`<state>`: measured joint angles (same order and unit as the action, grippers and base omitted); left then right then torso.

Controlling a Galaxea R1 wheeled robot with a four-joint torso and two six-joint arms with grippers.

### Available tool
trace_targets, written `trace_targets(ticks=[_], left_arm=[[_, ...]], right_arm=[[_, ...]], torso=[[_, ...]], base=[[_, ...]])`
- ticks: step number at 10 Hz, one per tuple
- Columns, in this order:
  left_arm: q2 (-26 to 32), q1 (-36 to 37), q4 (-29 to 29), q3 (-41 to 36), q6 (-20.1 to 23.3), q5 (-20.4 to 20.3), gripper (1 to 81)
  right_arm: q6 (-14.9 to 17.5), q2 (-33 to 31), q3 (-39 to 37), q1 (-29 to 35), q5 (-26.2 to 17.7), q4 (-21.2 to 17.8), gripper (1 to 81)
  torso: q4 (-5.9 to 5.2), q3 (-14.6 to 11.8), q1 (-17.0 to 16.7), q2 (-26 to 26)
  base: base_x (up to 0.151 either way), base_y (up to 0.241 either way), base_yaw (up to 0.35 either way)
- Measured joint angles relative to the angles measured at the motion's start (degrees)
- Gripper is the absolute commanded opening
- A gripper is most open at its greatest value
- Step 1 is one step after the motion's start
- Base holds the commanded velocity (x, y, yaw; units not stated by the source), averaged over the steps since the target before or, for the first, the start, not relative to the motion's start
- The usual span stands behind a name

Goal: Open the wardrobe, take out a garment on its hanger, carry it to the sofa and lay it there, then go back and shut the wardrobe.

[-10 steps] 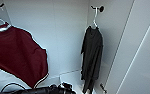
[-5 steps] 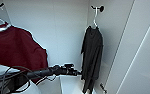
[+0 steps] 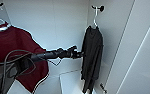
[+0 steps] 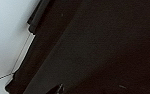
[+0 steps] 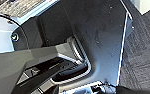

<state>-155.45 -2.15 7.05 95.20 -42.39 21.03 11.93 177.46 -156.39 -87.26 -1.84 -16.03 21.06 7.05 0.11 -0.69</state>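
The wardrobe [image 3: 66, 22] stands open, and I look at its white inner walls. The garment [image 3: 92, 57], long and black, hangs at the right on a thin white hanger [image 3: 95, 20] whose hook sits on a dark peg. My left arm reaches in from the left, and my left gripper [image 3: 79, 54] is at the garment's left edge, about mid-height, touching or nearly so. In the left wrist view the dark garment [image 4: 98, 47] is very close, with the white wardrobe wall [image 4: 8, 32] beside it. My right arm hangs low by the robot's dark base [image 5: 101, 32].
A maroon jacket with white trim [image 3: 16, 57] hangs at the left of the wardrobe on its own white hanger. The open white door [image 3: 138, 50] stands at the right. A white shelf or floor panel [image 3: 71, 82] lies below. Grey carpet [image 5: 143, 55] lies beside the base.
My left arm has risen from the lower left and stretched to the right, bringing the gripper up to the black garment's edge. The garments hang as before.
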Motion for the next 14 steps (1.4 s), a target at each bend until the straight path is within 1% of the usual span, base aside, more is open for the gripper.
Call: trace_targets(ticks=[2, 3, 5, 7, 8, 11, 12, 14], left_arm=[[-1.74, 4.79, -0.27, 1.8, -6.42, -0.15, 81.1], [-2.1, 6.58, -0.33, 2.95, -10.73, -0.59, 81.1], [-2.16, 8.75, -0.38, 4.61, -17.04, -2.78, 81.1], [-2.21, 10.26, -0.41, 6.16, -27.19, -5.85, 81.1], [-2.45, 11.18, -0.44, 6.81, -31.34, -7.06, 81.1], [-4.55, 15.79, -0.44, 9.55, -42.07, -12.17, 81.1], [-5.3, 16.62, -0.44, 10.75, -45.07, -13.09, 81.1], [-6.57, 18.92, -0.44, 13.02, -46.92, -13.87, 81.1]], right_arm=[[0.0, 0.02, -0.02, 0.13, -0.05, 0.02, 81.1], [0.0, 0.05, -0.02, 0.13, 0.09, 0.02, 81.1], [0.0, 0.4, -0.06, -0.06, 0.72, 0.02, 81.1], [0.0, 0.5, -0.06, -0.04, 0.77, 0.02, 81.1], [0.0, 0.44, -0.09, -0.04, 0.8, 0.02, 81.1], [0.02, 0.85, -0.22, -0.02, 0.79, 0.02, 81.1], [0.0, 0.85, -0.28, -0.02, 0.8, 0.05, 81.1], [0.02, 1.13, -0.61, -0.02, 0.8, 0.07, 81.1]], torso=[[0.0, 0.0, 0.0, 0.0], [0.0, 0.0, 0.0, 0.0], [0.0, 0.02, 0.02, 0.02], [0.0, 0.04, 0.02, 0.02], [0.0, 0.04, 0.02, 0.02], [0.0, 0.04, 0.05, 0.05], [0.0, 0.04, 0.05, 0.05], [0.0, 0.04, 0.07, 0.05]], base=[[0.0, 0.0, 0.0], [0.0, 0.0, 0.0], [0.0, 0.0, 0.0], [0.0, 0.0, 0.0], [0.0, 0.0, 0.0], [0.0, 0.0, 0.0], [0.0, 0.0, 0.0], [0.0, 0.0, 0.0]])
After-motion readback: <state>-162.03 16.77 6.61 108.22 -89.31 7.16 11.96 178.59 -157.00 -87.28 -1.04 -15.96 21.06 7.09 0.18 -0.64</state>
